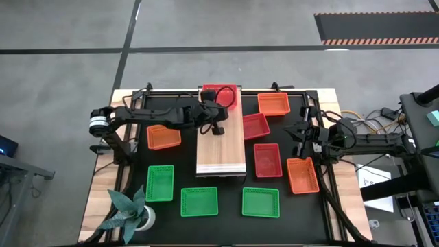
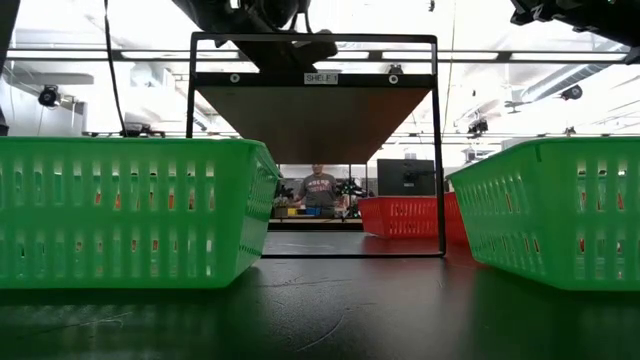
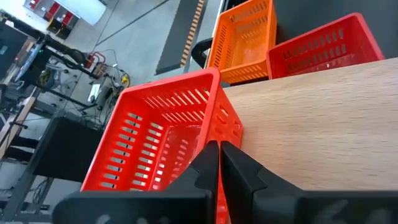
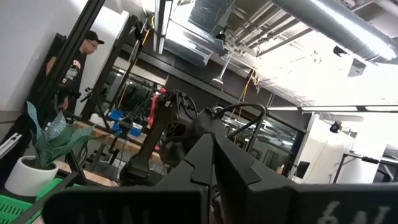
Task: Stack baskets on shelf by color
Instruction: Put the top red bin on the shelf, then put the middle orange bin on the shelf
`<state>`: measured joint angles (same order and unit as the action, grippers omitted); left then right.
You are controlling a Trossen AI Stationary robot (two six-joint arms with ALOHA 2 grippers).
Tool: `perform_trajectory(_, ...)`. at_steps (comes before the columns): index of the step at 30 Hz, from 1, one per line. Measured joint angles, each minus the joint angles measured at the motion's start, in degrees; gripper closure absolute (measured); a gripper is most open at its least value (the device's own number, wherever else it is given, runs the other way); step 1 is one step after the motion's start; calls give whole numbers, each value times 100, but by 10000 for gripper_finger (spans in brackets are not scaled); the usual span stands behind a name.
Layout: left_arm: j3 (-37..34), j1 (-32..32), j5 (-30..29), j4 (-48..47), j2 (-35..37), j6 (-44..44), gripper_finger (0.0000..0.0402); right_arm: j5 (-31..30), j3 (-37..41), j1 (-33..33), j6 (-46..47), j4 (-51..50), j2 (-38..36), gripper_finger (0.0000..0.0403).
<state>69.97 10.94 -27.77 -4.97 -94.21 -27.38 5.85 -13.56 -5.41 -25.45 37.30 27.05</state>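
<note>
The left gripper (image 1: 218,118) sits over the far end of the shelf (image 1: 221,154), its fingers shut and empty just short of the near wall of a crimson-pink basket (image 3: 163,134), which already stands at the far edge, likely as the base of one colour stack. Eight other baskets lie scattered on the bench (image 1: 226,185) around the shelf, three green ones along the near edge. The right gripper (image 1: 302,130) waits by the right edge with fingers together, holding nothing
</note>
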Motion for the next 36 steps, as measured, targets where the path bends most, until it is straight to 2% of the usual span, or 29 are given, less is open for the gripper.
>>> perform_trajectory(8, 64, -206, -7, -219, 141, 5, 402, 0, -2, 0, -7, -9, 0, 394)
perform_trajectory(14, 72, -781, -4, -660, 591, 49, 401, 0, -4, 0, -18, -56, 0, 394)
perform_trajectory(18, 72, -1214, 4, -1173, 974, 455, 402, 0, -7, 0, -18, -59, 0, 394)
perform_trajectory(23, 72, -1701, 27, -2181, 1430, 1470, 402, 0, -7, 0, -14, -59, 0, 394)
perform_trajectory(28, 70, -2025, 53, -3579, 1783, 2589, 402, 0, -7, 0, -9, -59, 0, 394)
perform_trajectory(33, 62, -2015, 444, -5544, 2015, 3370, 402, 0, -7, 0, 13, -59, 0, 394)
perform_trajectory(36, -50, -1812, 498, -6381, 2082, 3731, 402, 0, -7, 0, 34, -57, -2, 394)
